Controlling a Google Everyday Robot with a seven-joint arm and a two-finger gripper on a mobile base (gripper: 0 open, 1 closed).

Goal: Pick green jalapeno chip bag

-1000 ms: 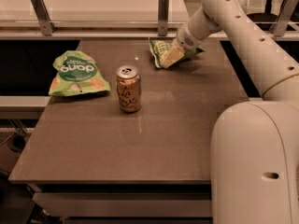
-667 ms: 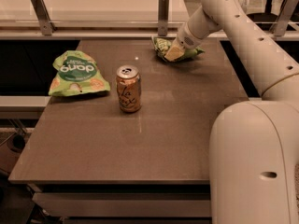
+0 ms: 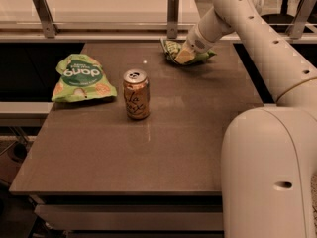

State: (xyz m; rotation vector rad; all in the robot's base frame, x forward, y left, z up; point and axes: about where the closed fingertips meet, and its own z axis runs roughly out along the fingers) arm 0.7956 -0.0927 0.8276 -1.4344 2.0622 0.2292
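1. Camera view: the robot's gripper [image 3: 185, 55] presses down on the green jalapeno chip bag [image 3: 170, 48], which lies near the far edge of the worktop [image 3: 173, 148], toward its far right corner. The wrist covers the bag's middle, but the gripper has just closed on the bag.
2. Same view, the step in hand: this looks like the grasp itself. To do it well, the gripper should pinch a firm fold of the crinkly bag rather than a loose corner. It should then lift straight up, clear of the rail post [image 3: 173, 8] just behind the far edge.
3. Same view, the count: two bags, the small one under the gripper and a larger green bag [image 3: 81, 78] at the left edge. There is one can [image 3: 136, 94] standing upright left of the middle, and one arm [image 3: 257, 38].
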